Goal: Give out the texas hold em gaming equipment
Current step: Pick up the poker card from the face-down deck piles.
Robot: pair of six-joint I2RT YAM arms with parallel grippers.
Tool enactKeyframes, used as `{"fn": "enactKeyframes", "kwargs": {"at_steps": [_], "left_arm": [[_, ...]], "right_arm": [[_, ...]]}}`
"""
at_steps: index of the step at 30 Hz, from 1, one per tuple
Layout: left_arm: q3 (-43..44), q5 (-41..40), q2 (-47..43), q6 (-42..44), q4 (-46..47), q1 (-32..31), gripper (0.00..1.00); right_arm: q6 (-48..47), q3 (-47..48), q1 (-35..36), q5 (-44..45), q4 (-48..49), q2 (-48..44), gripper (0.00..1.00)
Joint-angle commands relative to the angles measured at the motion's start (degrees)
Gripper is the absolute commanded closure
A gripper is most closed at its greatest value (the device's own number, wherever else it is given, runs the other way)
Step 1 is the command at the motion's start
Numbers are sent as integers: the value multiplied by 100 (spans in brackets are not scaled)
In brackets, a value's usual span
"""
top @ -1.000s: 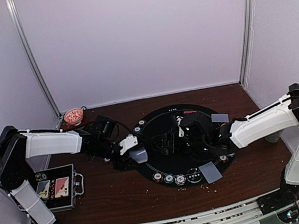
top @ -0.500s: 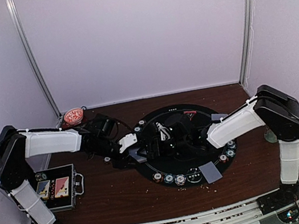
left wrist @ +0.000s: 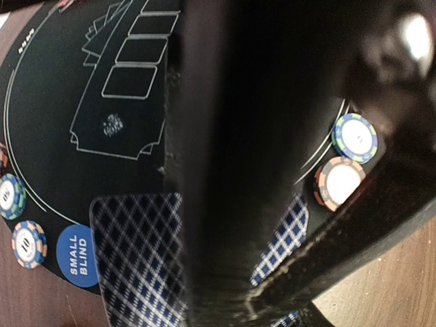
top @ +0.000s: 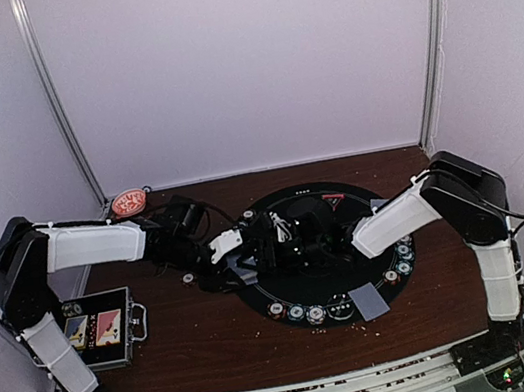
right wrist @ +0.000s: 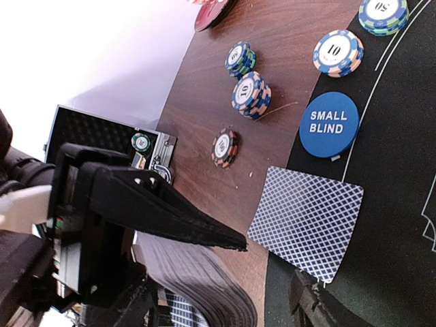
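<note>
My left gripper [top: 237,264] is shut on a deck of blue-backed playing cards [right wrist: 204,289] over the left edge of the black round mat [top: 351,241]. A corner of the deck [left wrist: 283,238] shows between its dark fingers [left wrist: 344,248]. My right gripper [top: 263,245] has reached across the mat to the deck. Its jaws [right wrist: 271,267] stand apart, the upper finger [right wrist: 170,211] over the deck's edge. One card [right wrist: 306,221] lies face down on the mat rim beside the blue SMALL BLIND button [right wrist: 329,124]. Striped chips [right wrist: 337,52] lie round it.
More chip stacks [right wrist: 250,92] sit on the brown table left of the mat, and others [top: 298,311] along its near rim. Two more cards [top: 369,301] [top: 383,205] lie on the mat's right side. The open black case [top: 103,329] is near left, the red bowl [top: 128,202] far left.
My right arm has swung left across the mat to the deck in the left gripper, and its jaws have narrowed. The left arm has barely moved.
</note>
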Motion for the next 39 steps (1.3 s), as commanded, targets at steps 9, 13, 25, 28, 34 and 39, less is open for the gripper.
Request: {"fn": "enactKeyframes", "kwargs": {"at_steps": [9,13,25,28,34,39], "left_arm": [[245,-12,173,-218,-80,19,52],[262,19,192,-206,-90,24,52],[280,148,248,-153,-118,65,52],[285,167,261,-134,-124,75,52],[289,187,267,-131,-124,77,52],[289,196,287,-121,-138,76,52]], "right_arm": [[-32,123,-131,-32,257,144,41],[-60,136,-110,-267,408,153,41],[-165,185,-87,-264,144,236,54],[-276,125,-101,9,-63,107,56],[-430,-50,-174,370,-322,-165,60],[-535,-27,-174,465,-492,-208,69]]}}
